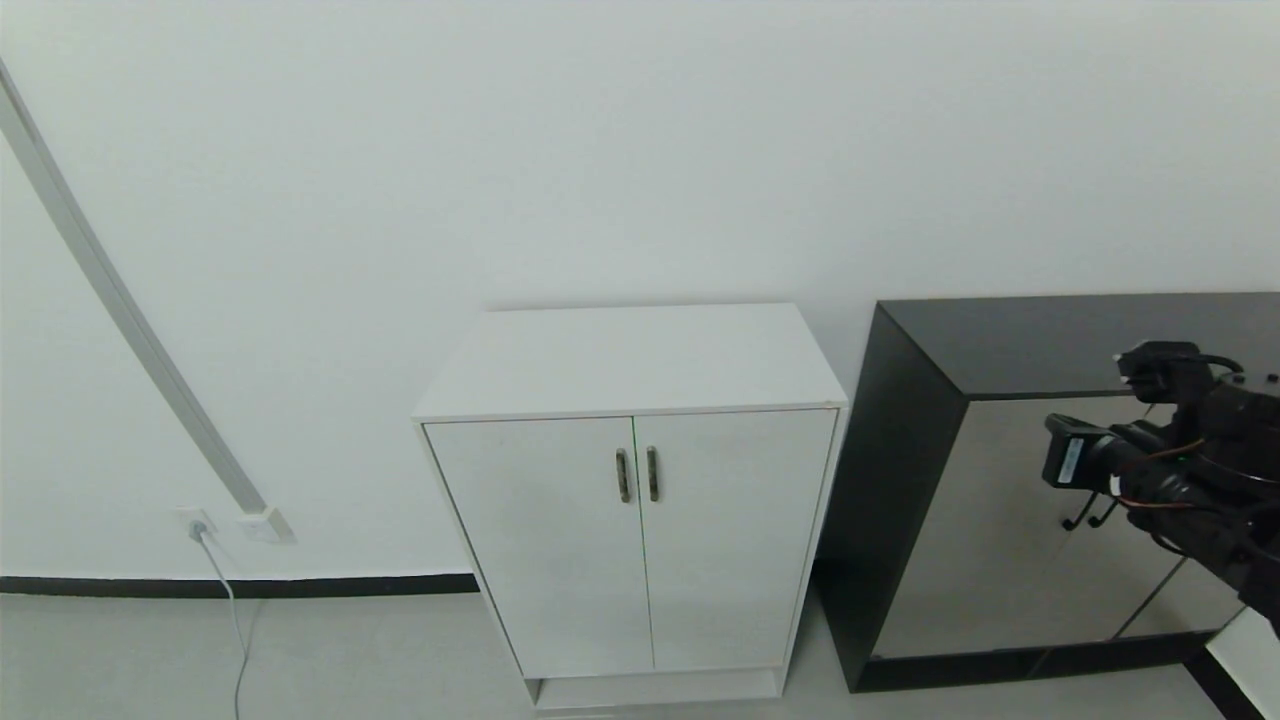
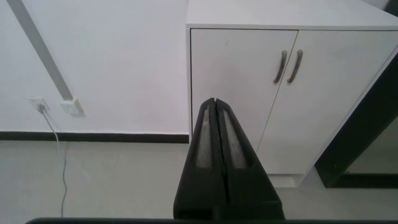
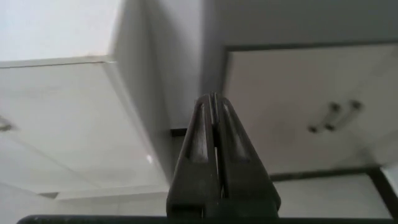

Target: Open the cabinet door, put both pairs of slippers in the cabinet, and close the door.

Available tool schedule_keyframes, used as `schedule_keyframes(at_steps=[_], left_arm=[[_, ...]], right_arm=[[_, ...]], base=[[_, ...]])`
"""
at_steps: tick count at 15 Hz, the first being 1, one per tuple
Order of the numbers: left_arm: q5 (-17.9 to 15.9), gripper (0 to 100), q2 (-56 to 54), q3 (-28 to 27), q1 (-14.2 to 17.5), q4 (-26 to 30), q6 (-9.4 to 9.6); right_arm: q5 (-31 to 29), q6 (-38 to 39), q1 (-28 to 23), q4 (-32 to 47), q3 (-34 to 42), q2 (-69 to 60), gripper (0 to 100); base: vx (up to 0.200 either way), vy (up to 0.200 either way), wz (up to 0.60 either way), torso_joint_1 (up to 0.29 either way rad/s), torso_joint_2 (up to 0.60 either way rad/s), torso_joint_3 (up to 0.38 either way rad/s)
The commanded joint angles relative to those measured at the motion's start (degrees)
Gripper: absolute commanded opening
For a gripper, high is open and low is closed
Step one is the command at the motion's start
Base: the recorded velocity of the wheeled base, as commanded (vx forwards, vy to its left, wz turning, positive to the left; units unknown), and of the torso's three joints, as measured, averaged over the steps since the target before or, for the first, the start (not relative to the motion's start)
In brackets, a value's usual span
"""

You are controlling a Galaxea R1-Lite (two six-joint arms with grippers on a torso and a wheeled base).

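Left gripper [image 2: 215, 106]: two dark fingers pressed flat together, nothing between them. Well beyond those closed jaws, not touching, a tall white two-door laminated-board cabinet [image 1: 635, 500], backed against a pale wall. Both doors shut, so the inside hidden; lowest edge of the plinth just inside the head view. Standing upright, long axis vertical, door fronts facing out from the wall toward the jaws. At the seam between the doors, in their upper half, a pair of slim dark metal bar handles [image 1: 622, 475], also vertical, side by side and just apart. Right gripper [image 3: 213, 102]: likewise closed on nothing, tips aimed at the narrow gap between the cabinet's side panel and a black, box-shaped sideboard [image 1: 905, 480] with a glossy reflective front, just beside the cabinet. Sideboard cut off at the edge of the head view and partly covered by the right arm; small handles on its front hard to make out past the right jaws. On the other side of the left jaws from the cabinet, low on the wall, a white socket [image 1: 195, 523] with a grey cable hanging to the floor, and a white cable duct [image 1: 120, 300] slanting up the wall from beside it.
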Motion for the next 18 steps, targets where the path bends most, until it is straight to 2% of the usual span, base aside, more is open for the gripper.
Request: schedule_keyframes(at_steps=[1, 4, 8, 10, 13, 18], left_arm=[[-0.02, 0, 0.02, 0.0, 0.02, -0.01, -0.01], [-0.02, 0, 0.02, 0.0, 0.02, -0.01, -0.01], [-0.11, 0, 0.02, 0.0, -0.06, -0.01, -0.01], [-0.11, 0, 0.02, 0.0, 0.02, -0.01, -0.01], [-0.02, 0, 0.02, 0.0, 0.02, -0.01, -0.01], [-0.11, 0, 0.02, 0.0, -0.06, -0.01, -0.01]], right_arm=[[0.43, -0.47, -3.56, 0.03, 3.56, -5.42, 0], [4.56, -0.91, -9.01, 0.55, 9.89, -13.33, 0], [6.4, -0.91, -11.56, 1.17, 17.27, -21.85, 0], [10.09, -0.91, -14.64, 3.63, 20.0, -27.48, 0], [15.45, -0.82, -19.38, 12.95, 20.53, -36.79, 0], [18.62, -0.64, -19.82, 32.46, 20.7, -53.49, 0]], base=[[0.0, 0.0, 0.0, 0.0, 0.0, 0.0], [0.0, 0.0, 0.0, 0.0, 0.0, 0.0], [0.0, 0.0, 0.0, 0.0, 0.0, 0.0], [0.0, 0.0, 0.0, 0.0, 0.0, 0.0], [0.0, 0.0, 0.0, 0.0, 0.0, 0.0], [0.0, 0.0, 0.0, 0.0, 0.0, 0.0]])
